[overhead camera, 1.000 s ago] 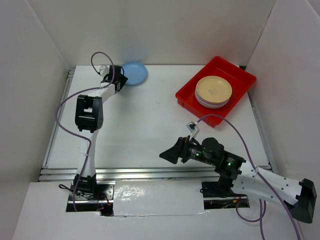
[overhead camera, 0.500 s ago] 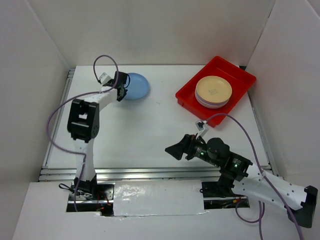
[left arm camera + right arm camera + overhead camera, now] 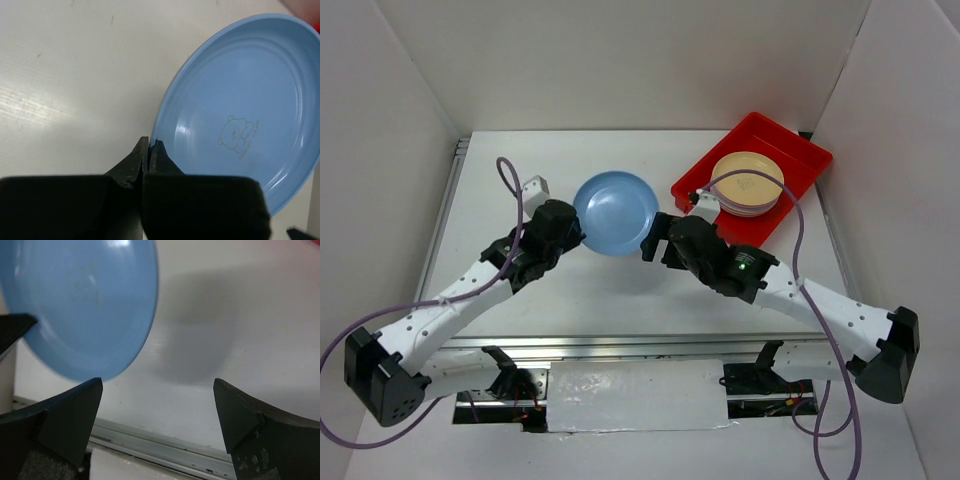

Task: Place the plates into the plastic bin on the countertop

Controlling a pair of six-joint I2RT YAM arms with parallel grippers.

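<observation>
A pastel blue plate [image 3: 616, 212] hangs tilted above the middle of the countertop [image 3: 590, 295], and my left gripper [image 3: 576, 230] is shut on its left rim. In the left wrist view the two fingers pinch the rim of the blue plate [image 3: 240, 115] at my left gripper [image 3: 149, 142]. My right gripper [image 3: 655, 240] is open just right of the plate, not touching it. The right wrist view shows the blue plate [image 3: 85, 305] up left of my right gripper [image 3: 157, 390], with nothing between the fingers. The red plastic bin [image 3: 805, 152] at the back right holds a stack of plates, cream on top [image 3: 747, 180].
White walls enclose the countertop on three sides. A metal rail [image 3: 620, 345] runs along the near edge. The right arm's purple cable [image 3: 798, 225] loops over the bin's near side.
My left gripper shut on the blue plate at the back left and carried it to the centre. The right gripper moved from the near edge up to the plate's right side.
</observation>
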